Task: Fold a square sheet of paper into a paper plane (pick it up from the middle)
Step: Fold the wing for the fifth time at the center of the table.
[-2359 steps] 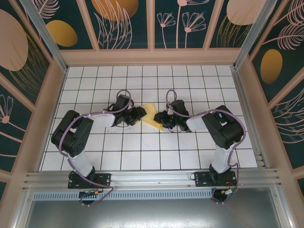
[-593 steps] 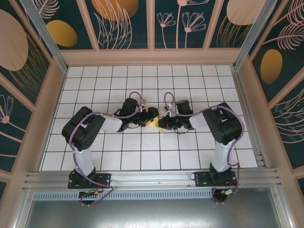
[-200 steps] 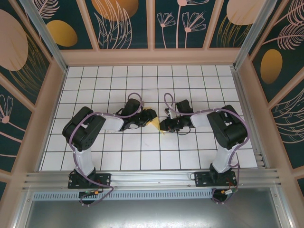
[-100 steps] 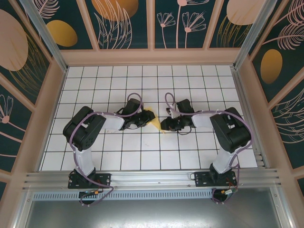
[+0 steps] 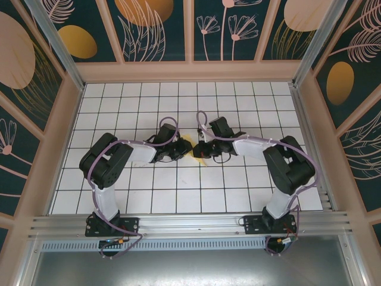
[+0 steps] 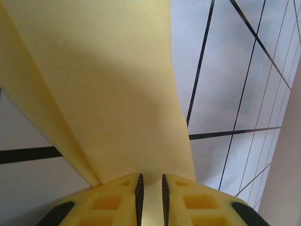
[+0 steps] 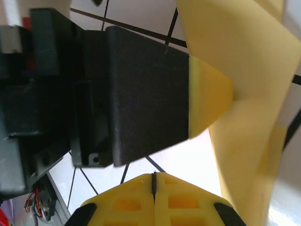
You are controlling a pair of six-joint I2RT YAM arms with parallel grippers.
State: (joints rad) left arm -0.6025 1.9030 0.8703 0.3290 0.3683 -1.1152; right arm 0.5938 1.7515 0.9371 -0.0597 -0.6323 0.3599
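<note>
Meeting over the middle of the white tiled surface [image 5: 178, 196], the two claws flank the square sheet of paper [image 5: 188, 145] [image 6: 117, 84] [image 7: 244, 84], which is folded into a narrow pale-yellow shape. The left claw [image 5: 180, 149] [image 6: 150, 181] is partly open over the paper, which shows in the narrow gap between its yellow fingers [image 6: 188, 202]. The right claw [image 5: 199, 150] [image 7: 154, 181], just right of the paper, has its jaws pressed together with nothing between them. The left claw's black, yellow-tipped finger lies against the paper in the right wrist view.

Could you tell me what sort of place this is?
Probably a walled robot work cell: a white gridded table, leaf-patterned wall panels, and a left arm and right arm bolted to an aluminium rail.
</note>
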